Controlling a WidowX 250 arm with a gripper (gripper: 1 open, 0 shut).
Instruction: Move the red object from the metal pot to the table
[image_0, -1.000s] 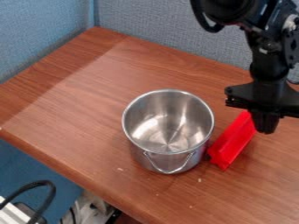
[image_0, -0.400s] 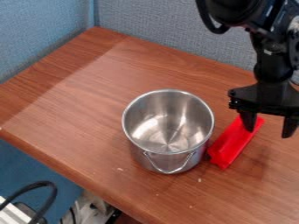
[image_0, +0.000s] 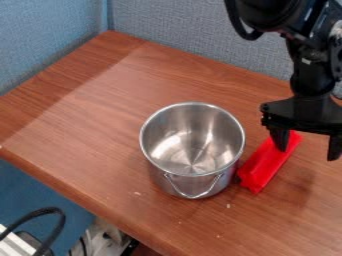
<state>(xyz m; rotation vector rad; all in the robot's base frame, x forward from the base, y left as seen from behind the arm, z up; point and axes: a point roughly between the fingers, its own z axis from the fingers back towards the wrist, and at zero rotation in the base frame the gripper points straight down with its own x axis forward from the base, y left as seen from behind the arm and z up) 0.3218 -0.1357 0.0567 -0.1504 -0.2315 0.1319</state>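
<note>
— Item one, orientation?

— I log one red object (image_0: 267, 165), a plain elongated block, lying on the table (image_0: 94, 95) near its right edge, just beside the metal pot (image_0: 194, 148). Its long axis runs from the front edge up toward the far right.

— Remaining stock?

— One shiny round steel pot, straight-sided; one grained reddish-brown wooden tabletop. One black gripper (image_0: 302, 146), fingers spread wide over the block's far end, pinching nothing.
</note>
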